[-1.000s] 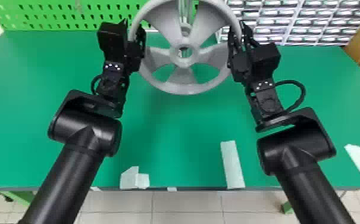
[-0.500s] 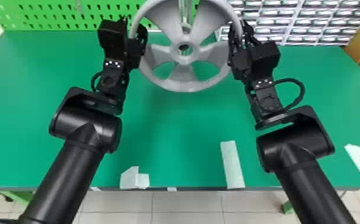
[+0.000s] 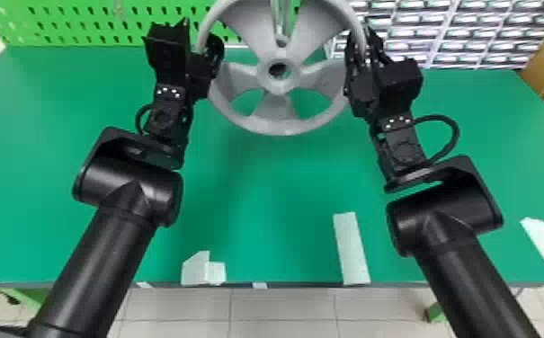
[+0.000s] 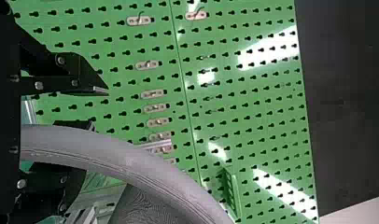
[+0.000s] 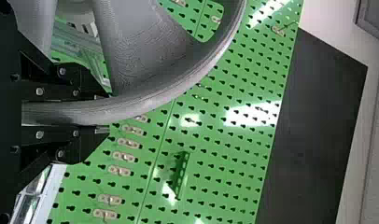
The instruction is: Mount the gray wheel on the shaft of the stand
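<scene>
I am watching the gray wheel (image 3: 277, 121) at 12 o'clock in my head view, held up over the green table (image 3: 261, 193), with its open spoked face toward me. My right gripper (image 3: 359, 54) is at the wheel's 3 o'clock, and it is clenched on the rim, one finger on each face of it. My left gripper (image 3: 207, 58) is at the 9 o'clock; its fingers stand apart around the rim. One of them is free from the rim with a gap, and the other is partly hidden behind it, so its contact I cannot tell. Through the spokes, just to the 12 o'clock side of the dark hub hole, I see the metal upright of the stand (image 3: 280, 18). The green pegboard (image 3: 73, 11) is at 11 o'clock, and the rack of small drawers (image 3: 455, 33) at 1 to 2 o'clock. On the table, a pale tape strip (image 3: 351, 251) lies near 5 o'clock, and the tape pieces (image 3: 196, 269) near 7 o'clock.
</scene>
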{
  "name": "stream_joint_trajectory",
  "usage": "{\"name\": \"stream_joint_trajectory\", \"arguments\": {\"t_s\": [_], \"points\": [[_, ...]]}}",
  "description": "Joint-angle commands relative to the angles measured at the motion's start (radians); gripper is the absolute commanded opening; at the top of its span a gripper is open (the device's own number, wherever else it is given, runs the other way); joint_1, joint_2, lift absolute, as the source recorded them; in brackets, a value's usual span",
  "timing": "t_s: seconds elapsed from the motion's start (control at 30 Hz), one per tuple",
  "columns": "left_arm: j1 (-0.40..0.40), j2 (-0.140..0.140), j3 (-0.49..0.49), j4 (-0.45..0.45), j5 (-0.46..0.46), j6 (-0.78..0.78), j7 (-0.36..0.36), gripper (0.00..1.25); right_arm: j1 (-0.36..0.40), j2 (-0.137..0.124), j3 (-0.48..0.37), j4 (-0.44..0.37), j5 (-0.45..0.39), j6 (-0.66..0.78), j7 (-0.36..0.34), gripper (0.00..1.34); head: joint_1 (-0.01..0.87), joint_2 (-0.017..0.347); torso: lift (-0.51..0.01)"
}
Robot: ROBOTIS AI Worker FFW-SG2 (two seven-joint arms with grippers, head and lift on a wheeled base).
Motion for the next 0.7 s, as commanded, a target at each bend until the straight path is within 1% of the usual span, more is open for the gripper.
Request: {"name": "stream_joint_trajectory", "arguments": {"t_s": [0.0, 0.27, 0.67], "points": [[-0.002, 0.000, 0.002, 0.001, -0.002, 0.000, 0.001, 0.38, -0.003, -0.001, 0.002, 0.004, -0.001, 0.001, 0.000, 0.16, 0.865, 0.052, -0.101], [-0.003, 0.000, 0.005, 0.000, -0.007, 0.000, 0.001, 0.38, -0.008, 0.000, 0.005, 0.013, -0.003, 0.001, -0.002, 0.16, 0.865, 0.052, -0.101], [-0.017, 0.000, 0.024, 0.015, -0.019, -0.004, 0.002, 0.38, -0.031, 0.003, 0.002, 0.052, -0.006, -0.010, -0.005, 0.16, 0.865, 0.052, -0.101]]}}
